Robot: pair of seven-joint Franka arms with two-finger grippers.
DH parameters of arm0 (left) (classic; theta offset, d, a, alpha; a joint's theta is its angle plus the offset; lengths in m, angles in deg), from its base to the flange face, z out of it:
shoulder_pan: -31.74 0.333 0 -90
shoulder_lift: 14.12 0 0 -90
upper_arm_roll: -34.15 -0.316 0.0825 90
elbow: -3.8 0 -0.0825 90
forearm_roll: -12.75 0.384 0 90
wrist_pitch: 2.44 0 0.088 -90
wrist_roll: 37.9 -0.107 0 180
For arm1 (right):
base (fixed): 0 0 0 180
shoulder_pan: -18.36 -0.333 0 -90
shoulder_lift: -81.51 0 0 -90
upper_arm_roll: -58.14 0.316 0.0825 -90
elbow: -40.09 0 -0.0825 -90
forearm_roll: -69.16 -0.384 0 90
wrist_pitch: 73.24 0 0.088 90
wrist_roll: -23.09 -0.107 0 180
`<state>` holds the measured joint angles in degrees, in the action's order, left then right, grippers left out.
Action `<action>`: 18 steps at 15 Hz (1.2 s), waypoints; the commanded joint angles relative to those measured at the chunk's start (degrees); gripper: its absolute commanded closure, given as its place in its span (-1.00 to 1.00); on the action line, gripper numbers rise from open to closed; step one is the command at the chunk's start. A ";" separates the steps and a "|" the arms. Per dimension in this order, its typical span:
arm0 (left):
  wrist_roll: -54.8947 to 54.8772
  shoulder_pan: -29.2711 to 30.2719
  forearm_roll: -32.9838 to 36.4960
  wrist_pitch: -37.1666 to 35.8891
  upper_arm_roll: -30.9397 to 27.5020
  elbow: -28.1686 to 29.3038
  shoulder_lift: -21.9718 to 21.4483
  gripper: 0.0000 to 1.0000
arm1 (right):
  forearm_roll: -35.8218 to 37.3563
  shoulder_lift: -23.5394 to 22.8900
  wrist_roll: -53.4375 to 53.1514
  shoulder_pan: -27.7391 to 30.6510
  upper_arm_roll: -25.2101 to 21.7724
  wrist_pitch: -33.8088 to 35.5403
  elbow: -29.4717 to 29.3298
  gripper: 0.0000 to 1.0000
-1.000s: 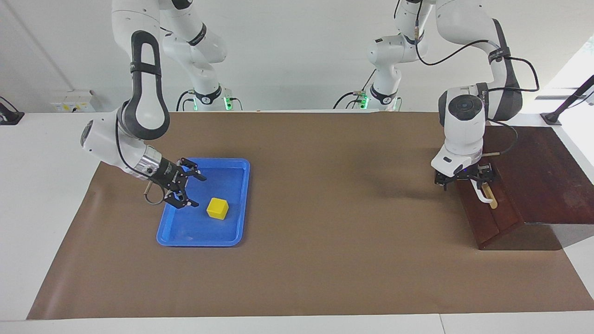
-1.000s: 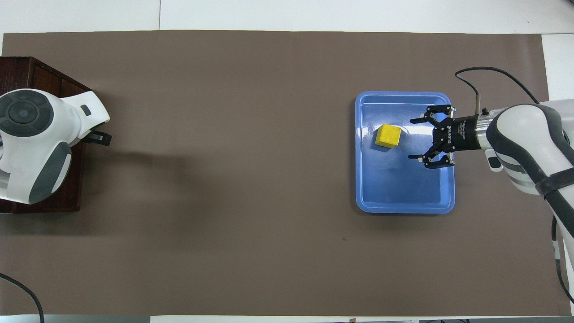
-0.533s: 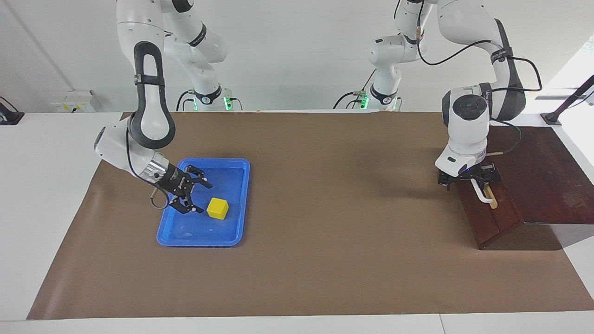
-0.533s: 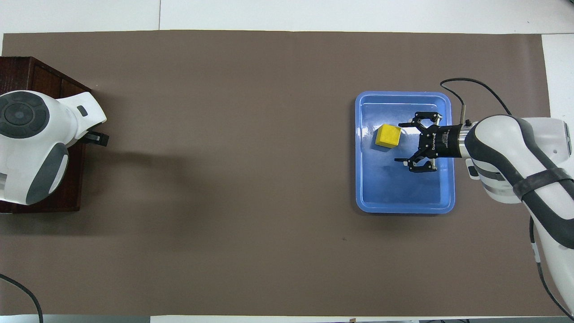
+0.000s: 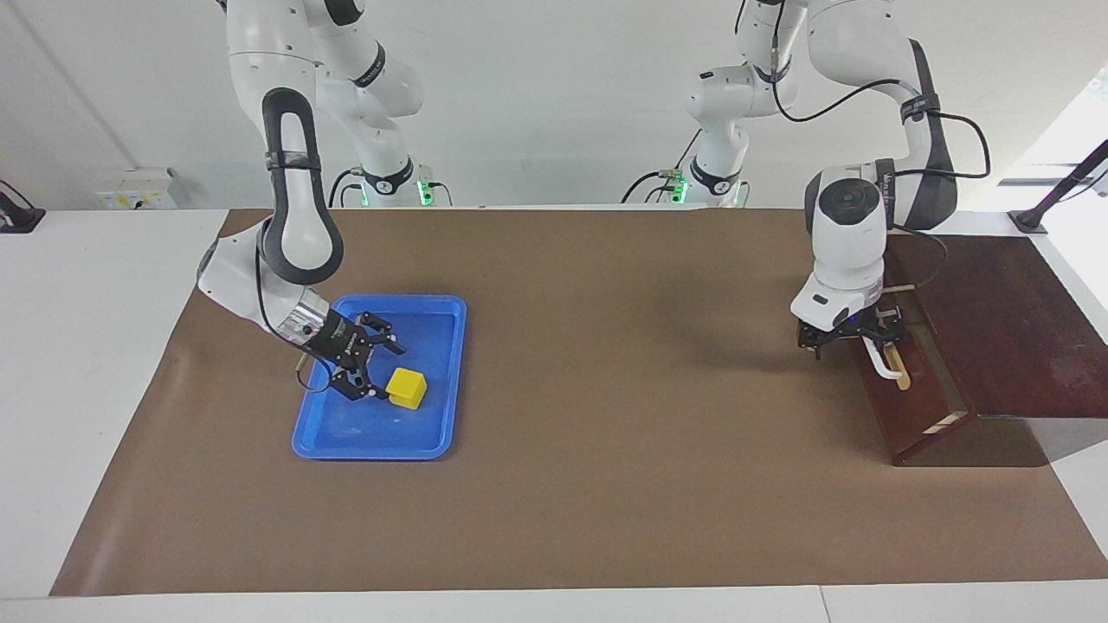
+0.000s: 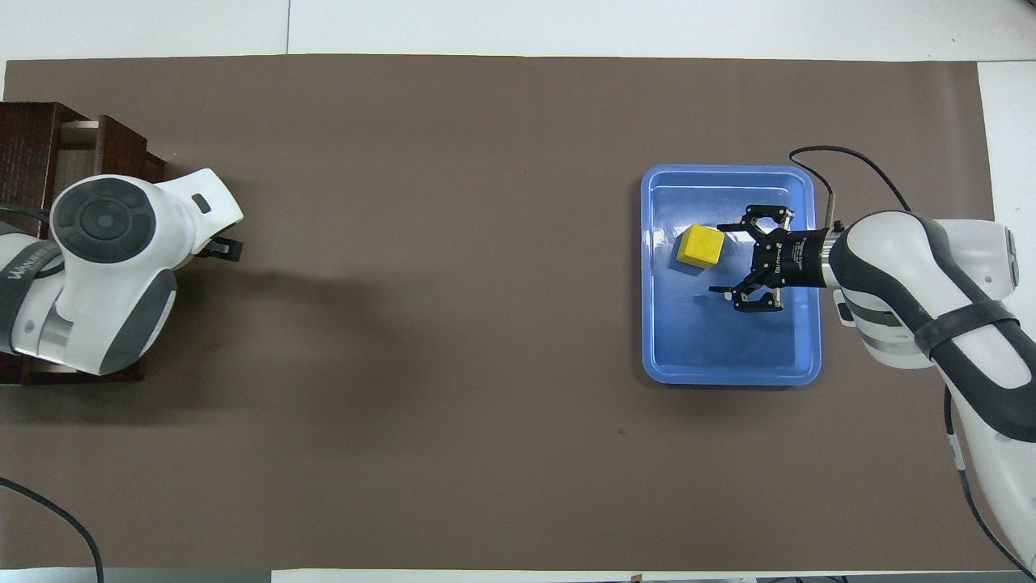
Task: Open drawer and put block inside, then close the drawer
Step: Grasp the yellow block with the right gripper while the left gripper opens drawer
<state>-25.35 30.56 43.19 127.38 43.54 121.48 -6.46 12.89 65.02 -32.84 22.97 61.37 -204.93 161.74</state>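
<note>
At the left of the facing view, the right gripper (image 5: 374, 370) hangs low inside the blue tray (image 5: 433, 441), jaws spread wide and empty, just beside the yellow block (image 5: 407, 388). At the right, the left gripper (image 5: 853, 333) sits at the white handle (image 5: 881, 363) of the drawer (image 5: 917, 407), which stands partly pulled out of its box (image 5: 1013, 346); jaws wide, grip unclear.

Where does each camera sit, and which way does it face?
Facing view: high across the table, looking at the robots; both arms show nearly whole, right gripper by the block, left gripper at the drawer.
Overhead view: above the robots' end, looking steeply down; only forearms and grippers show.
Shared: block, blue tray, drawer, half a turn apart.
</note>
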 commanded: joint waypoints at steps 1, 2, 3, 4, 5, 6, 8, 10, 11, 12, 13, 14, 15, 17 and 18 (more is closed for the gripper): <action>3.00 -4.70 -3.01 -0.28 -0.24 1.94 -0.98 -1.00 | -2.10 -0.03 2.05 -0.05 0.28 -1.29 0.25 -1.00; 3.26 -4.80 -3.10 -0.37 -0.24 1.94 -1.07 -1.00 | -2.18 -0.03 2.05 -0.05 0.28 -1.90 0.25 -1.00; 3.18 -4.80 -3.10 -0.37 -0.24 1.94 -1.07 -1.00 | -2.36 -0.03 2.05 -0.05 0.28 -2.60 0.34 -1.00; 3.18 -4.71 -3.10 -0.37 -0.24 1.94 -1.07 -1.00 | -2.62 -0.12 2.05 -0.05 0.28 -2.70 0.34 -0.89; 3.09 -4.62 -3.10 -0.28 -0.24 1.94 -1.07 -1.00 | -2.80 -0.12 2.05 -0.13 0.28 -2.78 0.34 -0.74; 3.09 -4.45 -3.10 -0.28 -0.24 1.85 -0.98 -1.00 | -2.89 -0.12 2.05 -0.66 0.28 -2.78 0.25 -0.55; 3.00 -4.53 -3.28 -0.45 -0.24 0.63 -0.81 -1.00 | -4.28 -0.21 2.05 -1.19 0.28 -3.13 0.25 -0.46; 3.00 -4.88 -4.59 -4.04 -0.24 -2.61 -0.02 -1.00 | -4.56 -0.21 2.14 -1.28 0.28 -3.31 0.16 -0.43; 2.91 -5.84 -5.29 -7.54 -0.24 -6.11 1.20 -1.00 | -4.56 -0.21 2.14 -1.28 0.28 -3.31 0.16 -0.42; 3.00 -7.16 -5.39 -11.58 -0.24 -9.54 2.00 -1.00 | -4.56 -0.21 2.14 -1.28 0.28 -3.31 0.25 -0.23; 3.18 -8.74 -6.35 -14.92 -0.24 -12.44 2.79 -1.00 | -4.56 -0.21 2.49 -1.28 0.28 -3.31 0.17 0.15; 3.35 -9.97 -9.05 -17.57 -0.33 -14.91 3.14 -1.00 | -4.56 -0.21 3.19 -1.28 0.28 -3.31 0.16 0.75; 4.40 -10.85 -12.04 -20.03 -0.50 -17.20 3.15 -1.00 | -4.56 -0.21 3.28 -1.28 0.28 -3.22 0.08 1.00; 13.84 -12.18 -15.13 -23.03 -0.33 -20.72 3.24 -1.00 | -4.56 -0.21 3.20 -2.24 0.28 -3.22 -0.01 1.00; 21.21 -12.88 -18.36 -23.22 -0.24 -21.78 3.15 -1.00 | -4.56 -0.12 2.76 -2.24 0.28 -2.79 -0.45 1.00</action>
<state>-12.93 19.06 28.76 106.54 43.90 103.71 -5.11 9.99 64.99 -31.90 21.05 61.40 -207.19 161.66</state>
